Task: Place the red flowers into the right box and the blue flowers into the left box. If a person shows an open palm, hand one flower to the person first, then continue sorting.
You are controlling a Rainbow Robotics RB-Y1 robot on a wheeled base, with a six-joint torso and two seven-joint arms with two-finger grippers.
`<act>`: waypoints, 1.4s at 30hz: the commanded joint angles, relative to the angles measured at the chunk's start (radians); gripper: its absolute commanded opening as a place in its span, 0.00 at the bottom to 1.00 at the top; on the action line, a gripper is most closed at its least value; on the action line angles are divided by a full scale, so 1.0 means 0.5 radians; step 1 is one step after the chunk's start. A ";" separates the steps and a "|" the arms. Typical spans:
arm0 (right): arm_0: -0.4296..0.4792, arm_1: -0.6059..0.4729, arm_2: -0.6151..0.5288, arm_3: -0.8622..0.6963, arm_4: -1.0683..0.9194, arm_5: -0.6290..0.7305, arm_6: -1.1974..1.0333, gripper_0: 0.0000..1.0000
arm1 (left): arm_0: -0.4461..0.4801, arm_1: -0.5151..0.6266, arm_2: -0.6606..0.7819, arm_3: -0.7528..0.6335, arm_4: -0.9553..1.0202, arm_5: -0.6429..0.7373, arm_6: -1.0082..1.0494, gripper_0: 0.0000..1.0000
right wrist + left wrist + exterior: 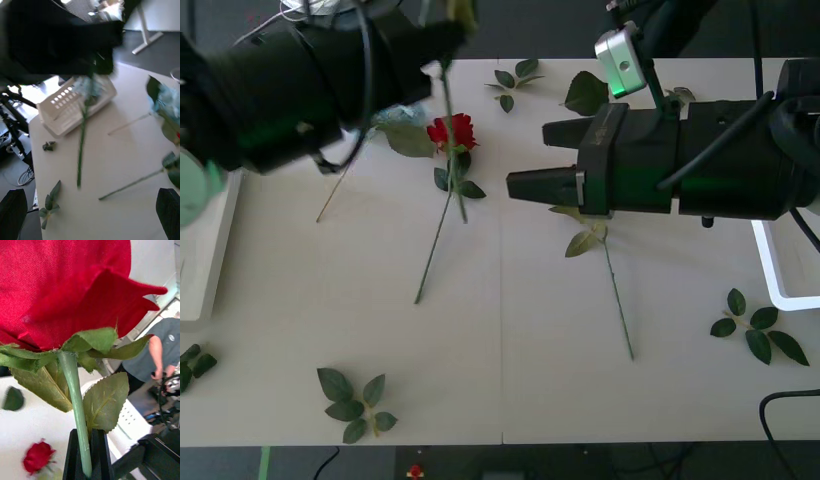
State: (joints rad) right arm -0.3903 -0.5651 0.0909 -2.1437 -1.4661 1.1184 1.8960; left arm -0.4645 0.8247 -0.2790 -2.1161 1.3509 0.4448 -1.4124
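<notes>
Left end effector (85, 450) is clamped on the green stem of a fabric red rose (63, 288), lifted above the white bench (500, 340), probably for carrying to the bright white plastic tray (780, 280). Right end effector (90, 213) hangs open beside another rose (452, 131), presumably moving in to grasp the held rose's stem.
</notes>
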 commanded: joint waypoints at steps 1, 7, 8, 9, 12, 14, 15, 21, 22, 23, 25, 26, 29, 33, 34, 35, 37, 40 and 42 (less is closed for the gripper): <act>0.008 0.105 0.079 -0.029 -0.056 -0.108 0.110 1.00 | -0.050 -0.079 -0.040 -0.060 0.069 -0.037 -0.133 0.00; -0.023 0.185 0.202 0.103 -0.056 -0.190 0.264 1.00 | -0.050 -0.085 -0.040 -0.060 0.185 -0.037 -0.139 0.00; -0.023 0.191 0.217 0.121 -0.056 -0.203 0.285 1.00 | -0.053 -0.082 -0.040 -0.060 0.191 -0.037 -0.139 0.00; -0.023 0.188 0.242 0.146 -0.056 -0.227 0.304 1.00 | -0.050 -0.085 -0.040 -0.060 0.200 -0.037 -0.139 0.00; -0.035 0.191 0.297 0.189 -0.056 -0.270 0.313 1.00 | -0.050 -0.085 -0.040 -0.060 0.219 -0.037 -0.133 0.00; -0.042 0.191 0.340 0.213 -0.056 -0.322 0.319 1.00 | -0.050 -0.082 -0.040 -0.057 0.240 -0.037 -0.130 0.00; -0.042 0.191 0.352 0.213 -0.056 -0.338 0.319 1.00 | -0.050 -0.085 -0.040 -0.057 0.247 -0.037 -0.130 0.00; -0.045 0.194 0.450 0.228 -0.108 -0.451 0.307 0.03 | -0.050 -0.082 -0.040 -0.054 0.283 -0.037 -0.133 0.00; -0.048 0.194 0.466 0.238 -0.133 -0.463 0.307 0.00 | -0.050 -0.082 -0.040 -0.054 0.283 -0.037 -0.133 0.00; -0.048 0.197 0.475 0.247 -0.154 -0.479 0.316 0.00 | -0.050 -0.082 -0.040 -0.054 0.283 -0.037 -0.133 0.00; -0.051 0.201 0.481 0.247 -0.166 -0.482 0.319 0.00 | -0.050 -0.082 -0.040 -0.054 0.283 -0.037 -0.133 0.00; -0.051 0.204 0.481 0.247 -0.169 -0.482 0.319 0.00 | -0.050 -0.082 -0.040 -0.054 0.283 -0.037 -0.133 0.00; -0.051 0.207 0.478 0.247 -0.188 -0.485 0.322 0.00 | -0.050 -0.082 -0.040 -0.054 0.283 -0.037 -0.133 0.00; -0.051 0.222 0.478 0.247 -0.200 -0.485 0.322 0.00 | -0.050 -0.082 -0.040 -0.054 0.283 -0.037 -0.133 0.00; -0.051 0.222 0.478 0.247 -0.200 -0.485 0.322 0.00 | -0.050 -0.082 -0.040 -0.054 0.283 -0.037 -0.133 0.00; -0.051 0.225 0.478 0.247 -0.200 -0.488 0.322 0.00 | -0.050 -0.082 -0.040 -0.054 0.283 -0.037 -0.133 0.00; -0.051 0.228 0.478 0.247 -0.200 -0.488 0.322 0.00 | -0.050 -0.082 -0.040 -0.054 0.283 -0.037 -0.133 0.00; -0.051 0.228 0.481 0.247 -0.215 -0.500 0.322 0.00 | -0.050 -0.082 -0.040 -0.054 0.283 -0.037 -0.133 0.00; -0.051 0.228 0.481 0.250 -0.225 -0.500 0.325 0.00 | -0.050 -0.082 -0.040 -0.054 0.283 -0.037 -0.133 0.00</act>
State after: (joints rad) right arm -0.3900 -0.4897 0.3238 -2.0044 -1.5560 0.8810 2.0420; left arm -0.4645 0.7956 -0.2951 -2.1161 1.4829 0.4396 -1.4126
